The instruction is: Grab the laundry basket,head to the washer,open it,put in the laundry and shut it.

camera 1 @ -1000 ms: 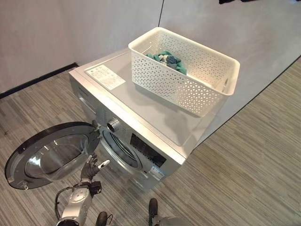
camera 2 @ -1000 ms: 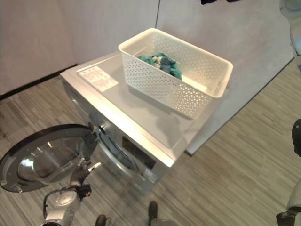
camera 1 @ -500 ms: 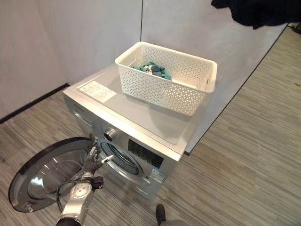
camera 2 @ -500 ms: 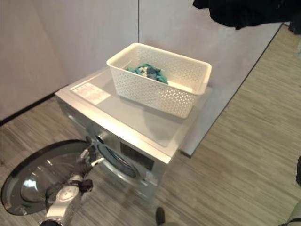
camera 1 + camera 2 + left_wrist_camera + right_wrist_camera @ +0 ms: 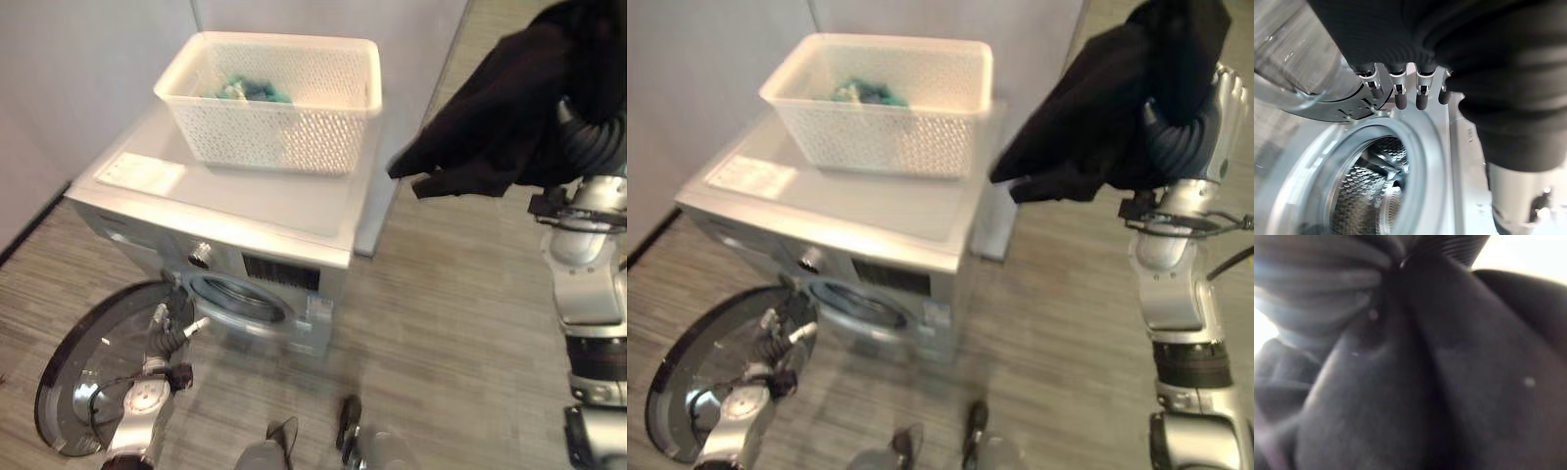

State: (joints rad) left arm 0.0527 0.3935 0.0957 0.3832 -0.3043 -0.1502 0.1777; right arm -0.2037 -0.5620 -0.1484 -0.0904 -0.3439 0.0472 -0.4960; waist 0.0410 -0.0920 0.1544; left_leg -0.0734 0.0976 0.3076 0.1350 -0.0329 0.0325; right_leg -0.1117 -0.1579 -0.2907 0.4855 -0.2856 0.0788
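Two failure sources are present at this stage. First, the right hand (image 5: 1200, 98) is raised beside the washer (image 5: 245, 245) with a black garment (image 5: 500, 108) held in it. The fingers are clamped on the fabric. If the grip loosens, any swing toward the drum opening (image 5: 240, 299) may shed it onto the floor (image 5: 451, 323), well apart from the opening. The loose hanging folds may also snag on the edge of the washer top during the descent.

Second, the door (image 5: 103, 377) lies swung fully open at the lower left. The left hand (image 5: 171, 328) sits between the door and the drum opening, fingers extended and relaxed, holding nothing. In the left wrist view the fingertips (image 5: 1421, 100) are close to the metal ring of the opening. An arm parked here may obstruct the loading path, and a bump may swing the door back.

Remaining laundry (image 5: 250, 90) rests in the white basket (image 5: 279, 113) on the washer top, so a further transfer is likely required. The basket stands close to the right edge of the top, so a careless reach may push it off.
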